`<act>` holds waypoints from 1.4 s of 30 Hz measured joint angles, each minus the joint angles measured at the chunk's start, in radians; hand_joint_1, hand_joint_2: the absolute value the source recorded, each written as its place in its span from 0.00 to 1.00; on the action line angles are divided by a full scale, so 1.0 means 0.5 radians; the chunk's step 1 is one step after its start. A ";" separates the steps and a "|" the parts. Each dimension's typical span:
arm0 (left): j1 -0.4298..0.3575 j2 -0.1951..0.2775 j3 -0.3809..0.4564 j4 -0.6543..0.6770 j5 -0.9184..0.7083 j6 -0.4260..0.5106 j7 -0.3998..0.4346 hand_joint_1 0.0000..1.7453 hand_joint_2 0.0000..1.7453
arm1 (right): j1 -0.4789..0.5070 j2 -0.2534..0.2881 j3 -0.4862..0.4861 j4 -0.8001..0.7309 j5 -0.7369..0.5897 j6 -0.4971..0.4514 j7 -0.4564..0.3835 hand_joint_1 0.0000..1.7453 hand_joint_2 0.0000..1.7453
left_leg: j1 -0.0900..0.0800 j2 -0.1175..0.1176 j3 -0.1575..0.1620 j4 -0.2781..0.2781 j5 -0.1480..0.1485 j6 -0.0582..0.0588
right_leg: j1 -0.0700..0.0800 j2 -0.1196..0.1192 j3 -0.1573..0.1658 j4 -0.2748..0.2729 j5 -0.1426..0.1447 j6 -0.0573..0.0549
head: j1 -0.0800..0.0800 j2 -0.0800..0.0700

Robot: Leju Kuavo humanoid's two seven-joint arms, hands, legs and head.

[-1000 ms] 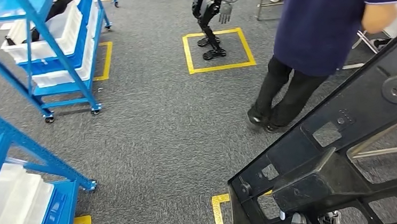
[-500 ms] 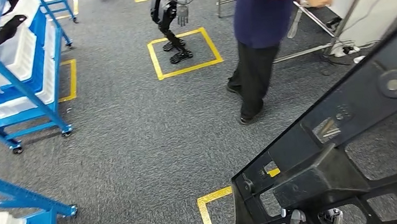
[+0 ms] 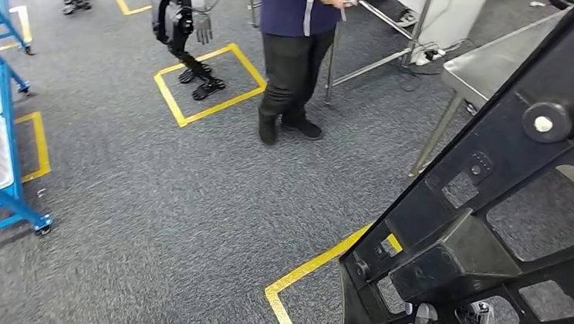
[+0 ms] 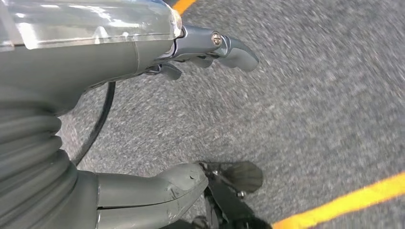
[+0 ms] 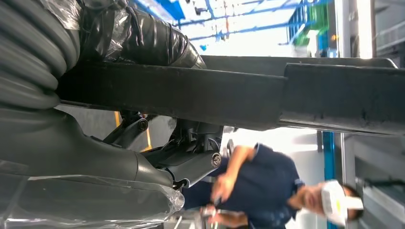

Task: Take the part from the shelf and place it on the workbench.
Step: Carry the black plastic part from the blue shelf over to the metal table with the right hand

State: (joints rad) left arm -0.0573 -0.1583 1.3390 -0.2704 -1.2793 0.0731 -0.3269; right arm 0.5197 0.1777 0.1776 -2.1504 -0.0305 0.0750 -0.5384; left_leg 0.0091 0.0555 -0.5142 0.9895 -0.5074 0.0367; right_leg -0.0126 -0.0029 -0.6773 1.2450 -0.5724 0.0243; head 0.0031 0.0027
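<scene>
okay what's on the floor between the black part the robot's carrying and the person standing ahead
In the head view, only bare grey carpet and a yellow floor line lie between the black part and the person.

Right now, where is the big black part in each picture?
Head view: the black part fills the lower right corner.
Left wrist view: not in it.
Right wrist view: it is the dark bar across the middle.
Shared landmark: the person in dark blue.

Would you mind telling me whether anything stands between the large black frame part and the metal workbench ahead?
Nothing visible blocks it: the large black frame part, held by the right hand, is still short of the grey metal workbench, with open carpet between them. The person in dark clothes stands off to the bench's left.
</scene>
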 joint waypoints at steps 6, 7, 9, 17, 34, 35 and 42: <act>-0.011 -0.004 0.000 0.000 -0.012 -0.007 0.000 0.00 1.00 | -0.006 -0.008 0.008 -0.001 0.013 -0.036 0.008 1.00 1.00 | -0.012 0.108 0.041 0.000 -0.028 -0.051 | 0.032 -0.101 0.242 -0.457 0.154 -0.051 | 0.000 0.000; -0.013 -0.004 0.000 0.000 -0.015 -0.008 0.001 0.00 1.00 | -0.005 -0.009 0.010 -0.002 0.019 -0.045 0.010 1.00 1.00 | -0.009 0.104 0.044 0.005 -0.037 -0.062 | 0.028 -0.081 0.242 -0.464 0.159 -0.062 | 0.000 0.000; -0.015 -0.004 0.000 -0.001 -0.016 -0.009 0.001 0.00 1.00 | -0.007 -0.011 0.018 -0.004 0.029 -0.057 0.015 1.00 1.00 | -0.002 0.023 0.010 0.095 -0.106 -0.083 | 0.015 -0.041 0.245 -0.479 0.172 -0.088 | -0.001 0.000; -0.001 -0.004 0.000 -0.002 -0.016 -0.009 0.004 0.00 1.00 | -0.016 -0.020 0.039 -0.006 0.032 -0.078 0.021 1.00 1.00 | 0.006 -0.171 -0.109 0.262 -0.071 -0.082 | 0.018 0.164 0.243 -0.457 0.171 -0.097 | -0.001 0.000; -0.005 -0.010 0.000 -0.005 -0.019 -0.010 0.003 0.00 1.00 | -0.021 -0.045 0.044 -0.012 0.037 -0.084 0.024 1.00 1.00 | 0.002 0.083 0.024 0.011 -0.026 -0.030 | 0.010 -0.131 0.237 -0.425 0.151 -0.001 | 0.002 0.000; -0.007 -0.010 0.000 -0.005 -0.019 -0.010 0.003 0.00 1.00 | -0.022 -0.046 0.044 -0.012 0.036 -0.084 0.024 1.00 1.00 | -0.003 0.099 0.029 0.011 -0.030 -0.040 | 0.018 -0.144 0.247 -0.453 0.148 -0.014 | 0.002 0.000; -0.010 -0.012 0.000 -0.006 -0.023 -0.012 0.006 0.00 1.00 | -0.026 -0.047 0.049 -0.021 0.033 -0.089 0.028 1.00 1.00 | 0.010 -0.074 -0.132 0.411 -0.271 -0.095 | 0.004 0.017 0.244 -0.475 0.173 -0.089 | 0.000 0.000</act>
State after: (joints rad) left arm -0.0624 -0.1644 1.3390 -0.2731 -1.2909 0.0670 -0.3240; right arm 0.5068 0.1541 0.2021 -2.1607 -0.0139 0.0303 -0.5244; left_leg 0.0142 0.0185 -0.5804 1.1950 -0.6430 -0.0107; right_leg -0.0108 0.0055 -0.5554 1.0074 -0.4860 -0.0203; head 0.0031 0.0027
